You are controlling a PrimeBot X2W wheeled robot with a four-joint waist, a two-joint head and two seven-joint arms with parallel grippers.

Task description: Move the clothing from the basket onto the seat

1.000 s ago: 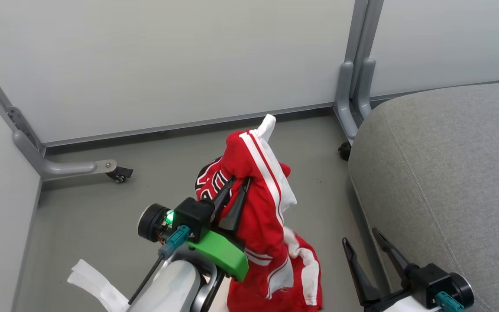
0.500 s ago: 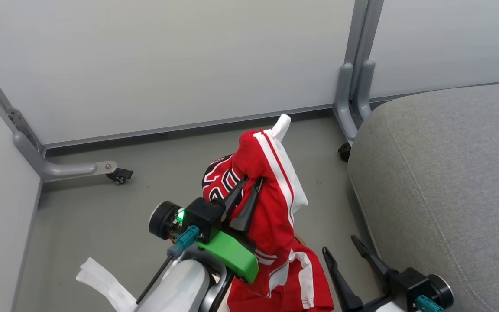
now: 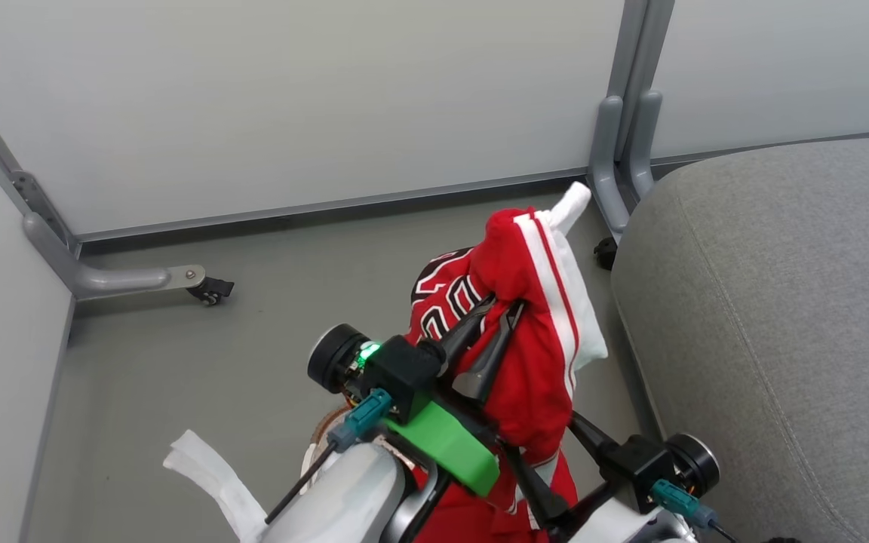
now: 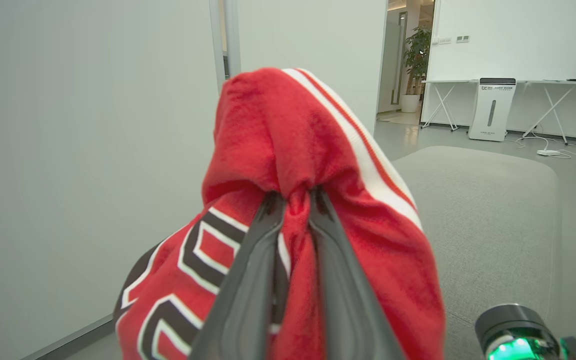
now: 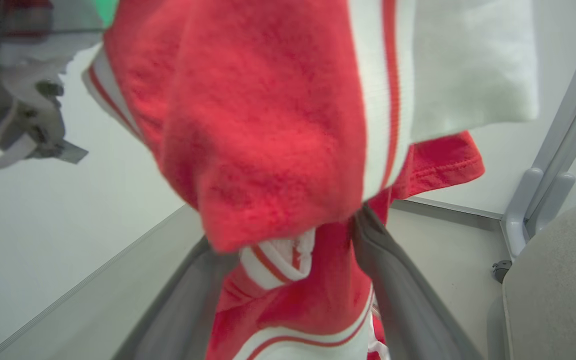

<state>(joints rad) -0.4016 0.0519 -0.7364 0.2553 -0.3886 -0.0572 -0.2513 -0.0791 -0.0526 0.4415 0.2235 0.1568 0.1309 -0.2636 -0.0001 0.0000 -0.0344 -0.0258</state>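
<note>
- Now the left claw [image 4: 293,192] pinches the clothing [image 3: 532,354] (red, white-striped) aloft beside the seat's [image 3: 781,302] rounded corner.
- And the right claw [image 5: 285,230] gapes wide around hanging fabric.

Soft, even indoor light casts faint shadows; the head view is sharp, the clothing [image 5: 268,125] blurs close to the right wrist camera, and the far floor [image 4: 408,131] glints in the left wrist view.
</note>
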